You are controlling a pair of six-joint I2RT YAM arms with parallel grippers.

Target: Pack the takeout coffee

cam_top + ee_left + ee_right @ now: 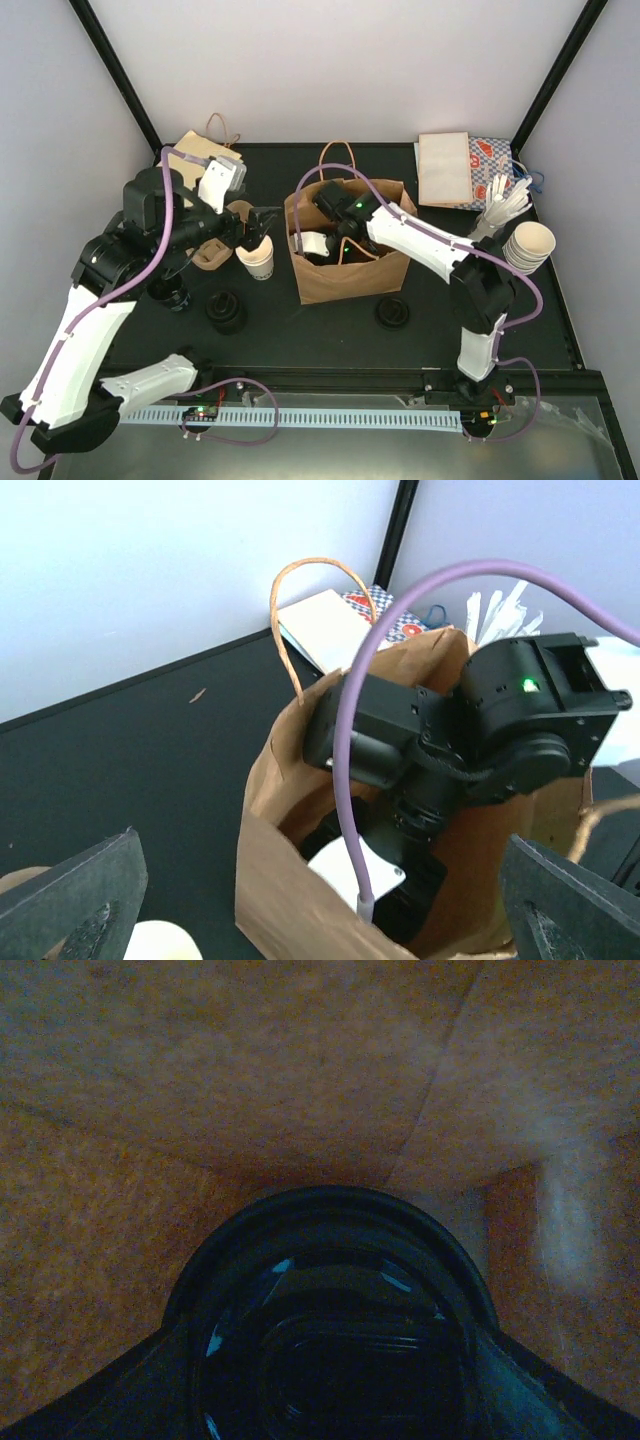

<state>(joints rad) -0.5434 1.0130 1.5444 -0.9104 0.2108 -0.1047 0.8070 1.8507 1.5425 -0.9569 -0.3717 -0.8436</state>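
Takeout coffee (258, 262) inside paper bag (345, 270), between the fingers of right claw; left claw (258, 228) wide open outside bag.

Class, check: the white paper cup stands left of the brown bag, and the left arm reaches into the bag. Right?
No: the top view shows the right arm reaching into the brown bag. The white paper cup does stand left of it.

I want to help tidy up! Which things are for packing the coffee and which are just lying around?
For the job: black-lidded takeout coffee, open brown paper bag.
Just lying about: small white paper cup, stack of cups, white plastic cutlery, brown cup carrier.
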